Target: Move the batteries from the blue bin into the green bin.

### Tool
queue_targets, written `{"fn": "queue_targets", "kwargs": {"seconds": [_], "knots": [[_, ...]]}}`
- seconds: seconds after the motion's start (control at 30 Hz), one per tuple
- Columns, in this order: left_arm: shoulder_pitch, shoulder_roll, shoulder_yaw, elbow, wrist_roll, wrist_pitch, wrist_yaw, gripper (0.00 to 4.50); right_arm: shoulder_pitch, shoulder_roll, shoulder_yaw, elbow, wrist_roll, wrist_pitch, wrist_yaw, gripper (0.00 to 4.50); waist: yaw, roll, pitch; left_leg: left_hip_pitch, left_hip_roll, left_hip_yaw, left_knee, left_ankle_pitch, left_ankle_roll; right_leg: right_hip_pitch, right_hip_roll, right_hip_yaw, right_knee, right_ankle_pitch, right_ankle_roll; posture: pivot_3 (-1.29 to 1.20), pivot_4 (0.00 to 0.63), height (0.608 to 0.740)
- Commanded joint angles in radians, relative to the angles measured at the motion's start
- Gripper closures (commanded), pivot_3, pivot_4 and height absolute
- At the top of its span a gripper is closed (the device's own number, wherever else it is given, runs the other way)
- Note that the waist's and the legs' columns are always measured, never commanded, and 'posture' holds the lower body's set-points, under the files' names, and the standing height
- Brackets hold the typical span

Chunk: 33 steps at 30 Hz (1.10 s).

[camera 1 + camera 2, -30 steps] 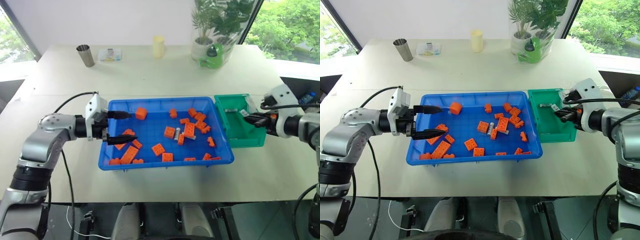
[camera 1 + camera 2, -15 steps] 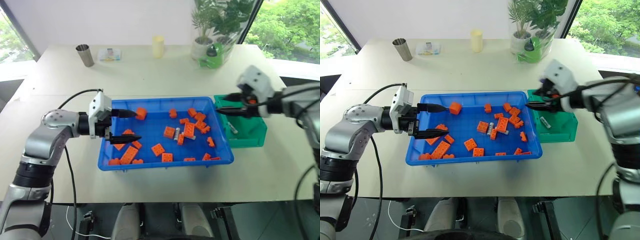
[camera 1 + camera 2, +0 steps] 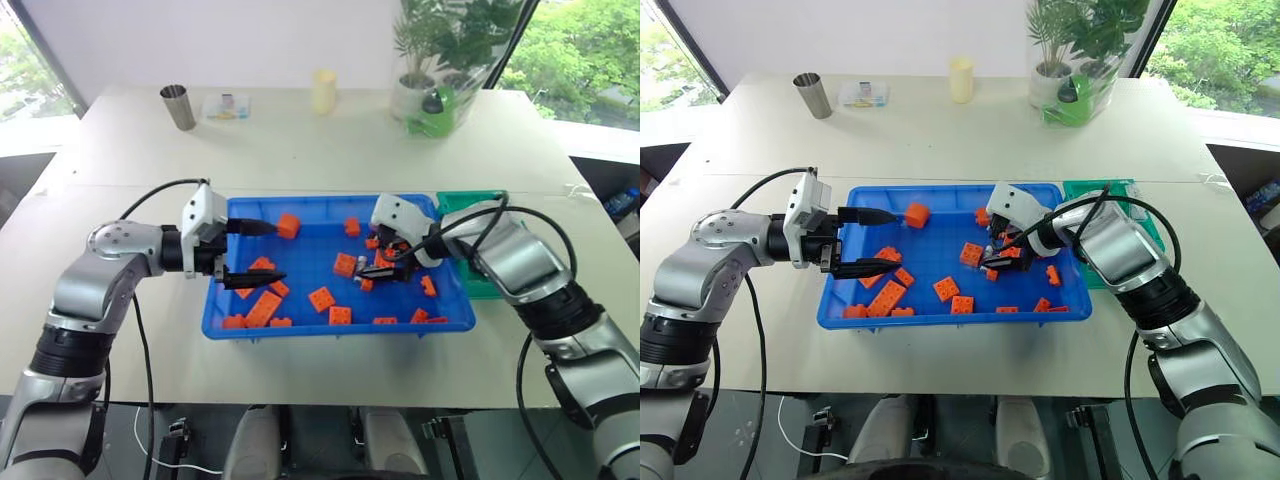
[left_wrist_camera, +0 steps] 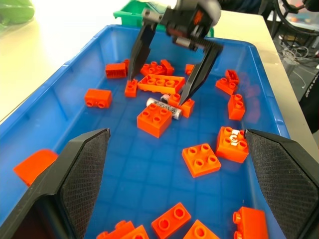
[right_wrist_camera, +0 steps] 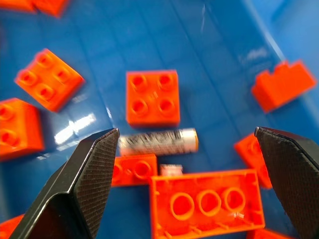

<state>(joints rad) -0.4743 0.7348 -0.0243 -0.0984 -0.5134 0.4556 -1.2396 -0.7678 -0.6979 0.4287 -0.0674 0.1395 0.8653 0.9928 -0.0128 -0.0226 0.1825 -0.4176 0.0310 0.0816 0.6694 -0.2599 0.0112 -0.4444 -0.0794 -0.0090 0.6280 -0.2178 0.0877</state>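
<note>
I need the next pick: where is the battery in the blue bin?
The battery lies mid-bin between the right gripper's open jaws, beside a square brick.

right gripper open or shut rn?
Open. The right gripper has its fingers spread wide, straddling a battery in the blue bin.

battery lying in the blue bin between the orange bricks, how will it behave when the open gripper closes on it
The battery is a smooth round cylinder, so it will likely roll or slip if pinched off-centre. It looks rigid. Bricks crowding it may block the right gripper fingers or get nudged.
</note>
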Motion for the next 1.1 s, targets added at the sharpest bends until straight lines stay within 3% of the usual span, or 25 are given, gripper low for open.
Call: {"fn": "queue_targets", "kwargs": {"seconds": [0.03,0.6,0.77,0.93,1.1], "knots": [[0.005,0.009,0.017,-0.034,-0.014,0.0,-0.004,0.0,-0.011,0.007,-0.002,-0.012,-0.014,-0.017,0.001,0.02,-0.001,0.0,0.0,0.0,0.0,0.0,0.0,0.0,0.0,0.0,0.0,0.0,0.0,0.0,0.0,0.0,0.15,0.736],[-0.006,0.007,0.016,-0.021,-0.008,-0.007,-0.006,0.0,0.056,0.063,0.051,-0.009,-0.054,-0.024,-0.02,0.02,0.0,0.0,0.0,0.001,0.0,0.0,0.0,0.0,0.0,0.0,0.001,0.0,0.001,0.0,0.0,0.0,0.15,0.736],[-0.009,0.003,0.01,-0.021,-0.008,-0.009,-0.009,0.0,0.063,0.053,0.031,-0.044,-0.041,-0.018,-0.01,2.25,0.0,0.0,0.0,0.001,0.0,0.0,0.0,0.0,0.0,0.001,0.001,0.0,0.001,0.0,0.0,0.0,0.15,0.736],[-0.018,-0.007,0.003,-0.005,-0.005,-0.014,-0.013,0.0,0.027,0.05,-0.07,-0.108,0.025,0.072,-0.017,2.25,0.001,0.0,0.0,0.001,0.0,0.0,0.0,0.0,0.0,0.001,0.0,0.0,0.001,0.0,0.0,0.0,0.15,0.736],[-0.028,-0.02,-0.005,0.02,0.004,-0.024,-0.024,0.0,-0.051,-0.052,-0.337,-0.119,0.108,0.216,-0.052,2.25,0.003,0.0,0.0,0.001,0.0,-0.001,0.0,0.0,0.0,0.001,0.0,0.0,0.001,0.0,0.0,0.0,0.15,0.736]]}}
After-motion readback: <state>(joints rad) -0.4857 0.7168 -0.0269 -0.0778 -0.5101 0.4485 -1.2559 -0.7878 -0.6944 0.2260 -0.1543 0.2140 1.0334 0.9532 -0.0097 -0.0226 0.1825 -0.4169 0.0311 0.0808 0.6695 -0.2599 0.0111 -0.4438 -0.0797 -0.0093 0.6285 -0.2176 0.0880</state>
